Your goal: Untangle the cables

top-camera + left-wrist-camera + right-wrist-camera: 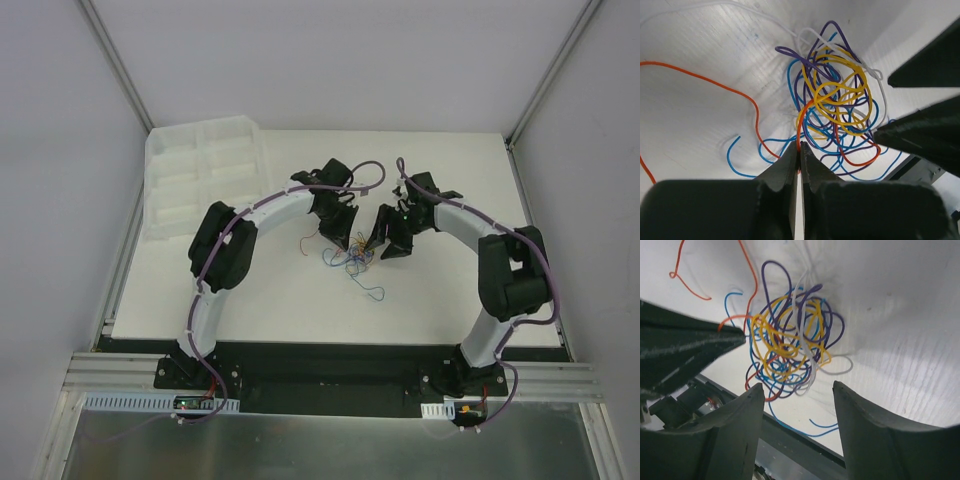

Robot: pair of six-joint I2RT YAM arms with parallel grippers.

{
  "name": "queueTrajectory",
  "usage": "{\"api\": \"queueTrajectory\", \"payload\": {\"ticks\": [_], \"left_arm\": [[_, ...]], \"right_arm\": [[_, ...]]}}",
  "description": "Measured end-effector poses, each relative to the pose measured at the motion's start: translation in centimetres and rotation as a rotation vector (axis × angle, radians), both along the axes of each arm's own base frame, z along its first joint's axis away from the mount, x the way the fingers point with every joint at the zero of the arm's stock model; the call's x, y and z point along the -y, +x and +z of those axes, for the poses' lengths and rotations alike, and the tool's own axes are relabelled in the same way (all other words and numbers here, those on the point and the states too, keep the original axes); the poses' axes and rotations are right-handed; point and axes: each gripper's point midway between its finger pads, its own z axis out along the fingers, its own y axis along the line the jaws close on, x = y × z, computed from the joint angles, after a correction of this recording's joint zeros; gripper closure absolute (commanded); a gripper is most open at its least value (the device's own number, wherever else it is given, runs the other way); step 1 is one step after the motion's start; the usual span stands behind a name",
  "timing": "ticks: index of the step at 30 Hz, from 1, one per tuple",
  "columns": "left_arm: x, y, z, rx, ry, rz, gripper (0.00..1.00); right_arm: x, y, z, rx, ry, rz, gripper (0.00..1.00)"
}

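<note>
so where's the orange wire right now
In the left wrist view the orange wire runs in from the left to the tangle's near edge, pinched in the shut left gripper.

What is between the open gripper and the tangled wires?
Nothing visible. The right gripper hangs open with the cables just beyond it. The left gripper sits at the tangle's side, shut on an orange wire.

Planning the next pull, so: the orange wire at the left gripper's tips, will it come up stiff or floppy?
Probably floppy: the orange wire bends in a soft arc from the shut left gripper. Likely very light, being so thin. It runs into the tangle, so it may drag others along.
</note>
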Motion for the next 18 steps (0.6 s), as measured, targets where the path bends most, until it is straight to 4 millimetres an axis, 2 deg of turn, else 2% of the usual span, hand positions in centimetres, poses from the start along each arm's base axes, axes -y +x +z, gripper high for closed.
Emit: {"api": "queueTrajectory", "payload": {"ticks": [5,7,8,10,14,18], "left_arm": [[0.2,-1.5,1.1,-0.003,-0.009,-0.009,1.00],[0.1,-2.3,2.2,0.002,-0.019,-0.012,1.00],[0.1,-2.7,3.0,0.011,-0.030,-0.015,1.00],[0.2,-3.2,4.8,0.035,-0.056,-0.018,1.00],[0.0,-4.1,9.5,0.099,-0.126,-0.010,1.00],[-0.7,-4.8,15.3,0.199,-0.207,0.018,1.00]], "right_arm": [[-0.7,0.9,-1.6,-0.025,-0.017,-0.019,0.48],[-1.4,1.1,-2.1,-0.027,-0.027,-0.013,0.65],[-1.7,1.2,-2.3,-0.023,-0.029,-0.006,0.79],[-2.4,1.0,-2.5,-0.017,-0.040,0.001,0.99],[-2.6,0.9,-2.9,-0.005,-0.070,-0.001,0.99],[-0.9,0.3,-3.9,0.009,-0.152,-0.035,0.99]]}}
